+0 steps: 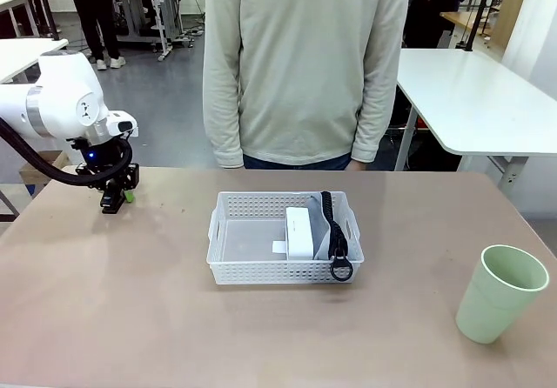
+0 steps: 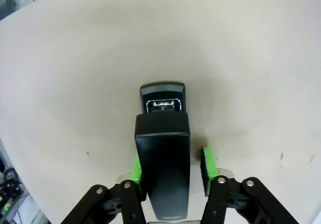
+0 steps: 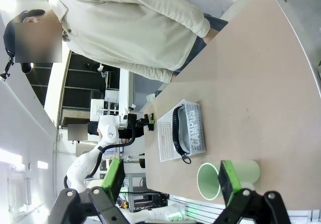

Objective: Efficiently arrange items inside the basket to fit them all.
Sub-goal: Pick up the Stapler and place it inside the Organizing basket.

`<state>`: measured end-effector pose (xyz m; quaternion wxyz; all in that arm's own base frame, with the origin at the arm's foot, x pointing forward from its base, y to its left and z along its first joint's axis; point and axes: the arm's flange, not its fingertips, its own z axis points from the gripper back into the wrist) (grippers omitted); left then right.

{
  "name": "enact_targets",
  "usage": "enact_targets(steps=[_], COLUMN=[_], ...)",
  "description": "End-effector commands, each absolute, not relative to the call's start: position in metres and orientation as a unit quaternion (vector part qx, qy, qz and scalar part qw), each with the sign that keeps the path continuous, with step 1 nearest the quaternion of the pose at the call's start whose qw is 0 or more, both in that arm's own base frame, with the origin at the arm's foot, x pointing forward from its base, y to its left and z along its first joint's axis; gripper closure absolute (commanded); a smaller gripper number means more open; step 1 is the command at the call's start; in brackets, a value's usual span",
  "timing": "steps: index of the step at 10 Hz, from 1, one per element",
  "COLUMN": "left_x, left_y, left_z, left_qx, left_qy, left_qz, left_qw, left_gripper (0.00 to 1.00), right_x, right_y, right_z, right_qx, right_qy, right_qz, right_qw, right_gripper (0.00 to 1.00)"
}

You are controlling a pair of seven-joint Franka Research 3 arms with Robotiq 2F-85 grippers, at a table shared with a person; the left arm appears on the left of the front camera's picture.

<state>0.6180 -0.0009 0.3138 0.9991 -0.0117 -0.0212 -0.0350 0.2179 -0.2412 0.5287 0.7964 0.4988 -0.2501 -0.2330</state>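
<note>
My left gripper (image 1: 116,200) is down on the table at the far left, closing on the black stapler (image 2: 163,153), which lies flat between its green pads (image 2: 135,168). The white basket (image 1: 228,270) sits mid-table, well to the right of that gripper. In its right half lie the white block (image 1: 301,231) and the grey pouch (image 1: 321,240) with its black strap. The pale green cup (image 1: 500,294) stands upright near the front right. In the right wrist view my right gripper (image 3: 172,180) is open and empty, high above the table.
A person in a pale sweater (image 1: 305,66) stands at the far edge behind the basket, hands at their sides. The basket's left half (image 1: 248,236) is bare. White tables stand behind at left and right.
</note>
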Motion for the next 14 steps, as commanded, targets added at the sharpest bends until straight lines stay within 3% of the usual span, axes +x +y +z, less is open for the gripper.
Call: enact_targets(steps=[1, 3, 6, 8, 10, 11, 12, 14], left_x=[0.625, 0.624, 0.621, 0.609, 0.558, 0.522, 0.481, 0.416], left_y=[-0.004, -0.005, -0.002, 0.011, 0.024, 0.024, 0.019, 0.012], left_z=[0.318, 0.32, 0.323, 0.361, 0.432, 0.433, 0.417, 0.394], left_qx=[0.011, 0.013, 0.011, -0.027, -0.089, -0.103, -0.087, -0.058], left_qy=[-0.004, -0.002, 0.0, 0.018, 0.08, 0.112, 0.109, 0.005], left_qz=[-0.022, -0.025, -0.022, -0.061, -0.205, -0.243, -0.287, -0.291], left_qw=[1.0, 1.0, 1.0, 0.998, 0.971, 0.958, 0.948, 0.955], left_gripper=[0.85, 1.0, 1.0, 1.0, 1.0, 1.0, 1.0, 1.0], right_x=[0.219, 0.219, 0.219, 0.219, 0.219, 0.219, 0.219, 0.219], right_y=[-0.242, -0.242, -0.242, -0.242, -0.242, -0.242, -0.242, -0.242], right_z=[0.53, 0.53, 0.53, 0.53, 0.53, 0.53, 0.53, 0.53], right_qx=[0.505, 0.505, 0.505, 0.505, 0.505, 0.505, 0.505, 0.505], right_qy=[-0.263, -0.263, -0.263, -0.263, -0.263, -0.263, -0.263, -0.263], right_qz=[-0.221, -0.221, -0.221, -0.221, -0.221, -0.221, -0.221, -0.221], right_qw=[0.792, 0.792, 0.792, 0.792, 0.792, 0.792, 0.792, 0.792], right_gripper=[0.0, 0.0, 0.0, 0.0, 0.0, 0.0, 0.0, 0.0])
